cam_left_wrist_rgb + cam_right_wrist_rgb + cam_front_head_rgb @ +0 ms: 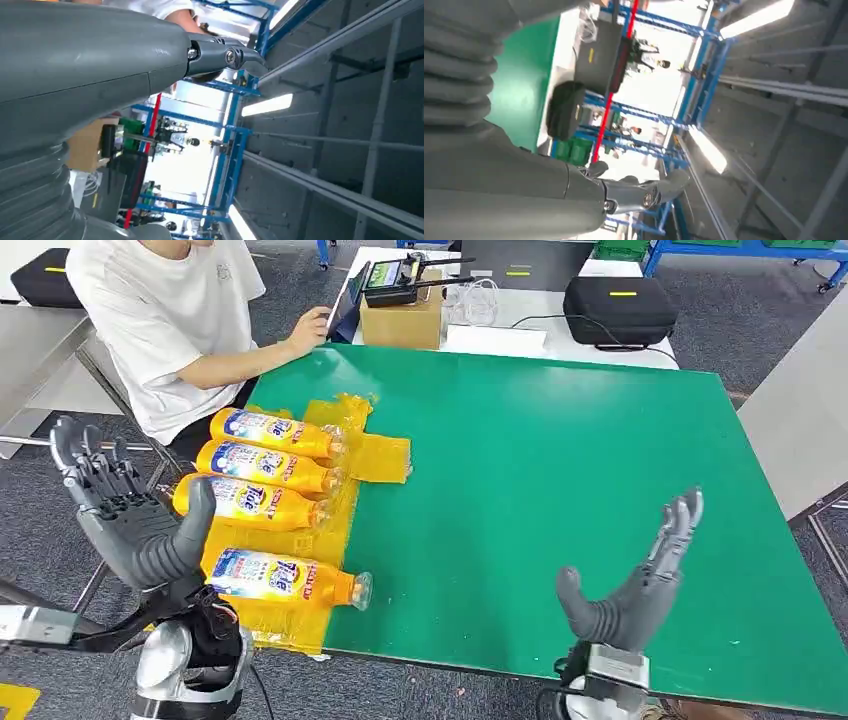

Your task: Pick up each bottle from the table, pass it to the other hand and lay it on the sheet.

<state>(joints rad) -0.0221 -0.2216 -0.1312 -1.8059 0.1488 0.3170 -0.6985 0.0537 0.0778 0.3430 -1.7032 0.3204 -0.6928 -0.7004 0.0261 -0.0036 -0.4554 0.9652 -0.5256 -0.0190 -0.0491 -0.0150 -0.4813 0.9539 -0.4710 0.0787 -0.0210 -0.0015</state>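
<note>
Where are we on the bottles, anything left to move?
Four bottles lie on the yellow sheet. Nothing is in hand: the left robot hand and right robot hand are both open and raised. No bottle shows on the bare green table, so it looks finished.

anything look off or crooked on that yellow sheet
The yellow sheet is rumpled, with folded patches at its far edge. The nearest bottle lies apart from the other three, its cap poking off the sheet onto the green table. No spill shows.
</note>
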